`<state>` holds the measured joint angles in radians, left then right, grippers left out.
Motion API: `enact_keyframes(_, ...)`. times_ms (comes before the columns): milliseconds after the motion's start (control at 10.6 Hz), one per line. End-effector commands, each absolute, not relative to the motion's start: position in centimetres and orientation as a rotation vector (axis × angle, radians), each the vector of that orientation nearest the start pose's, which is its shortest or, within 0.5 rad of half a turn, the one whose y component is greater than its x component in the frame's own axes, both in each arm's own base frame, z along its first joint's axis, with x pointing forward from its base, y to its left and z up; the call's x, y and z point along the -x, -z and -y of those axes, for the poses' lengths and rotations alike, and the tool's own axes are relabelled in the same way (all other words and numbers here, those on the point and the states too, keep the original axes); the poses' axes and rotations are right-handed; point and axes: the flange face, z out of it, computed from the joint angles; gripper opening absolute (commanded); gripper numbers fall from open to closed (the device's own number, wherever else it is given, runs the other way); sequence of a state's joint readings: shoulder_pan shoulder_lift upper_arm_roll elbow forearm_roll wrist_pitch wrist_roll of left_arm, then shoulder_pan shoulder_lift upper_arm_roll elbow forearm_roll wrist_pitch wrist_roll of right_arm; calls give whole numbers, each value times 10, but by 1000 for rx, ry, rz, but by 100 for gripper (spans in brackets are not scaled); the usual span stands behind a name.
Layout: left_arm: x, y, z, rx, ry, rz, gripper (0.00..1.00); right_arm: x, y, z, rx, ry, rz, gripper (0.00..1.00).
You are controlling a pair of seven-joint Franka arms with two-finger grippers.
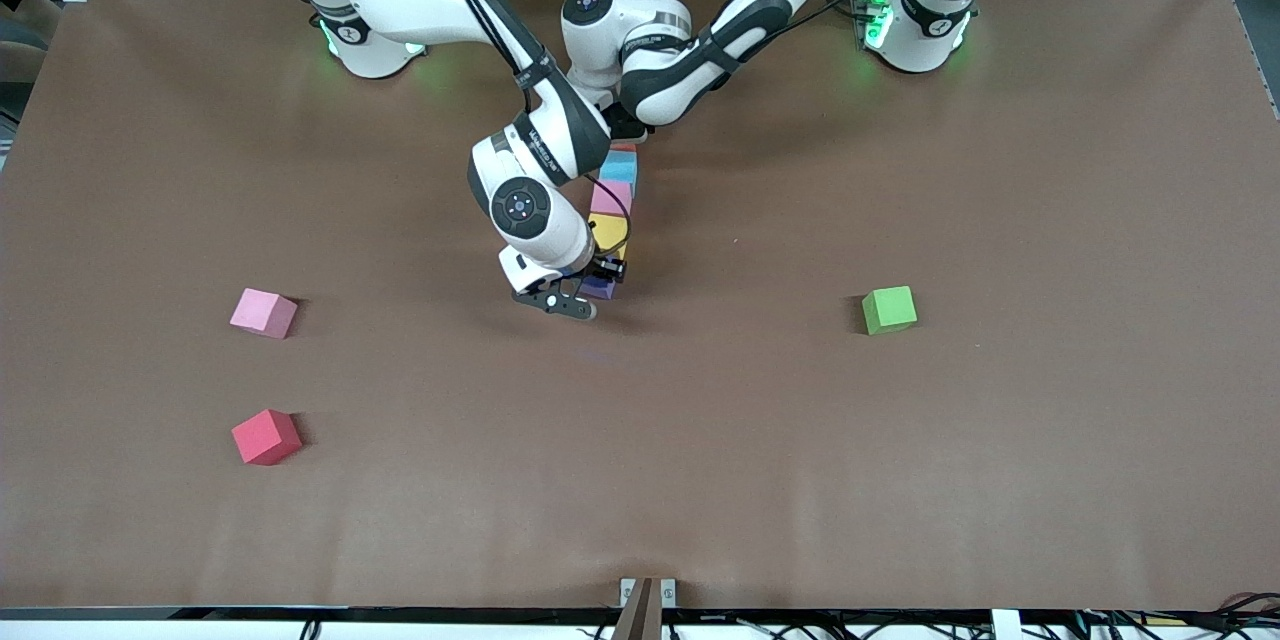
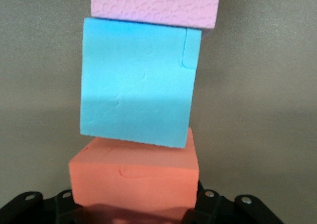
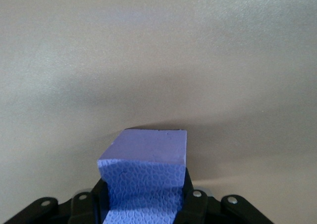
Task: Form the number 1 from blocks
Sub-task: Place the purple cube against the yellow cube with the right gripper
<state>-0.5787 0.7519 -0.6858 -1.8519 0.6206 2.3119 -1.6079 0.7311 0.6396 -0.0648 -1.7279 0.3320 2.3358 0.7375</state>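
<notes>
A column of blocks runs down the middle of the table. My left gripper (image 1: 625, 132) is shut on the orange block (image 2: 133, 177) at the column's end farthest from the front camera. The light blue block (image 1: 622, 166) (image 2: 136, 80) touches the orange one, then come the mauve-pink block (image 1: 611, 197) (image 2: 156, 3) and the yellow block (image 1: 606, 234). My right gripper (image 1: 592, 288) is shut on the purple block (image 1: 600, 289) (image 3: 146, 167) at the near end, right beside the yellow one. The arms hide most of the orange and purple blocks in the front view.
A loose pink cube (image 1: 263, 312) and a red cube (image 1: 266, 436) lie toward the right arm's end of the table, the red one nearer to the front camera. A green cube (image 1: 889, 309) lies toward the left arm's end.
</notes>
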Motion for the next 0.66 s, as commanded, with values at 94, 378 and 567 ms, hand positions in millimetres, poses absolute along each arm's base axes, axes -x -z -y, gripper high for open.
enact_keyframes(94,-225,-173,591,3065,-28,-2,0,-508,-218,-422,2963,-220,-407,56)
enact_keyframes(378,-222,-169,590,3056,-38,-11,0,-504,-218,-427,2962,-227,-392,71)
enact_keyframes(567,-220,-166,587,3047,-42,-42,0,-501,-218,-430,2961,-231,-384,83)
